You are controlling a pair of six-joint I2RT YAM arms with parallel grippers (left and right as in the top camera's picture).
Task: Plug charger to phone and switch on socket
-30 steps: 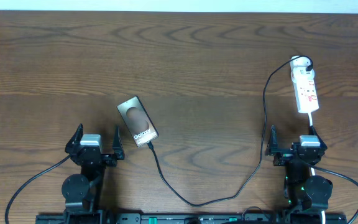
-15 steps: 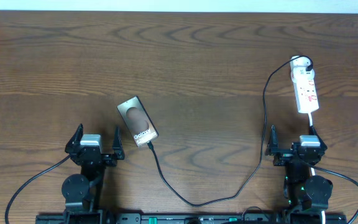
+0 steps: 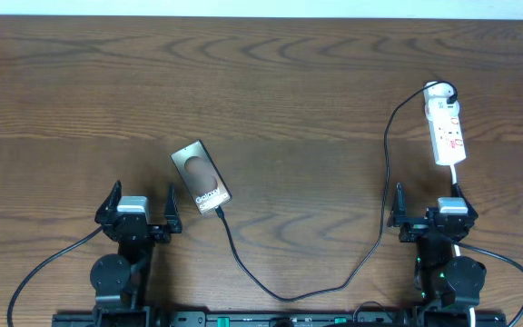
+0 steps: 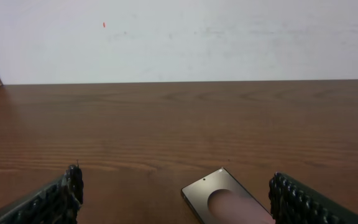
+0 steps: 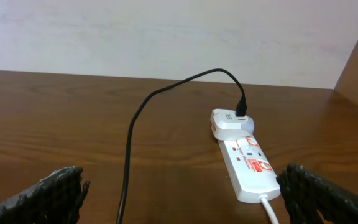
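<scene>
Phone (image 3: pixel 201 177), flat bronze slab, thin charger (image 3: pixel 388 154) seemingly plugged in; white socket (image 3: pixel 446 132); left gripper (image 3: pixel 143 195), right gripper (image 3: pixel 427 193) spread.

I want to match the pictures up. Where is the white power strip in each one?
Overhead: the long white plastic power strip with red markings lies far right, upper half.
Left wrist: not in it.
Right wrist: power strip at lower right.
Shared landmark: thin black cable reaching its far end.
</scene>
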